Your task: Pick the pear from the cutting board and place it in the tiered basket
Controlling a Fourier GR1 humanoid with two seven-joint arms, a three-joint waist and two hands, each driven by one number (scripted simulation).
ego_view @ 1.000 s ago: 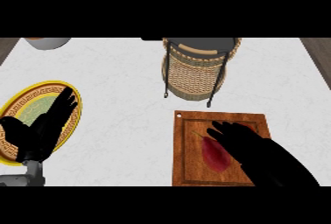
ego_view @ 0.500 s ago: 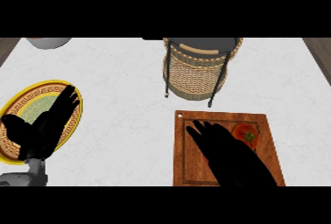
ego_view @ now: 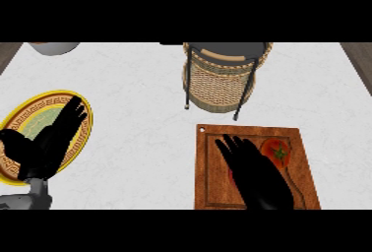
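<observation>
Right hand (ego_view: 256,177), fingers spread flat, has slid off the red fruit (ego_view: 277,152) near the cutting board's (ego_view: 210,197) right edge—no grasp yet.

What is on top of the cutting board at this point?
On the cutting board a red fruit with a green stem end lies near the far right corner. The right hand is spread open over the board's middle, showing only a red sliver at its left edge and covering what else lies beneath.
</observation>
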